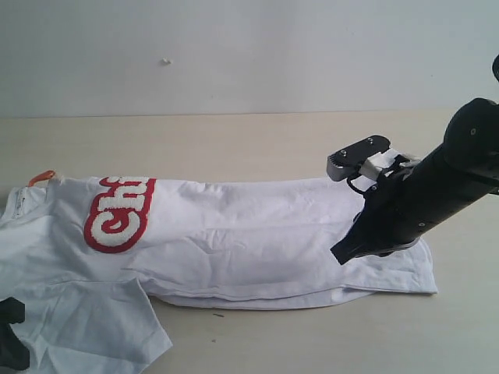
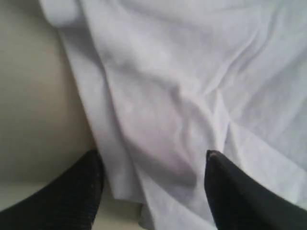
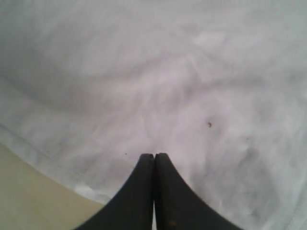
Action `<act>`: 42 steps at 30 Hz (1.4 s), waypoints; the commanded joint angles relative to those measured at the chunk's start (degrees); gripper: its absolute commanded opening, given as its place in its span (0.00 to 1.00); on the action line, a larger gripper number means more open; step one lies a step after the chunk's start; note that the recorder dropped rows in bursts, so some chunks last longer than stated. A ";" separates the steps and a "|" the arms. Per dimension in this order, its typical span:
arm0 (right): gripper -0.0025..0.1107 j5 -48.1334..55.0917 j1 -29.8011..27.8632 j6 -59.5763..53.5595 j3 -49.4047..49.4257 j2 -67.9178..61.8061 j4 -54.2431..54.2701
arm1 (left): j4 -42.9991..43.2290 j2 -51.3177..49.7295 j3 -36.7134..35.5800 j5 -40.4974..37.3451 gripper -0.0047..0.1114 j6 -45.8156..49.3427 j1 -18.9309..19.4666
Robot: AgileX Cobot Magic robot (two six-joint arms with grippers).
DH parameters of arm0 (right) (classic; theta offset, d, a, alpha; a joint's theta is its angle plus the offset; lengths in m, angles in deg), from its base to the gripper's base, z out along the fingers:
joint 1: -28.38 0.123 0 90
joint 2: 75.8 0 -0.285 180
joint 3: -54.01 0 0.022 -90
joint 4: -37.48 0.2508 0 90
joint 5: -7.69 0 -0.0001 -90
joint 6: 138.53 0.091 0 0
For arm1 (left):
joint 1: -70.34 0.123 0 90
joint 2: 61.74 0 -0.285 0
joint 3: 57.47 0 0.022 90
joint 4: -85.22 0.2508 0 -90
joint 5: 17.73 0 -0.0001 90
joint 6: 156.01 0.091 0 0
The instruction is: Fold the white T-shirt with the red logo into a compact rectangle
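Exterior view: the desk [image 1: 234,140] carries the white T-shirt [image 1: 257,234], doubled lengthwise, probably as a strip for cross-folding, its red logo [image 1: 117,214] partly turned under near the neck. The right arm [image 1: 437,187] slants down onto the hem end, right fingers [image 3: 144,191] pressed together, no cloth visibly between; the left fingers [image 2: 81,191] stand wide apart, empty, over a shirt edge.

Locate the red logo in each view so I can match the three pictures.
Exterior view: the red logo lies left of centre on the white T-shirt, only partly showing.
Left wrist view: not in it; only plain white cloth beside the table.
Right wrist view: not in it; plain white cloth again.
Shared landmark: the shirt's edge against the table, seen in all three.
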 commanded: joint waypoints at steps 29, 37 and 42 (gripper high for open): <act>0.02 0.83 0.06 -2.08 0.13 0.66 2.65 | -27.74 -4.38 8.16 -28.95 0.04 28.26 0.16; 0.02 1.10 0.06 -2.08 0.13 0.66 2.65 | -40.90 -11.84 18.97 -24.47 0.04 28.43 0.16; 0.02 1.34 0.06 -1.98 0.13 0.66 2.65 | -52.24 -18.94 22.31 -22.22 0.27 29.06 0.16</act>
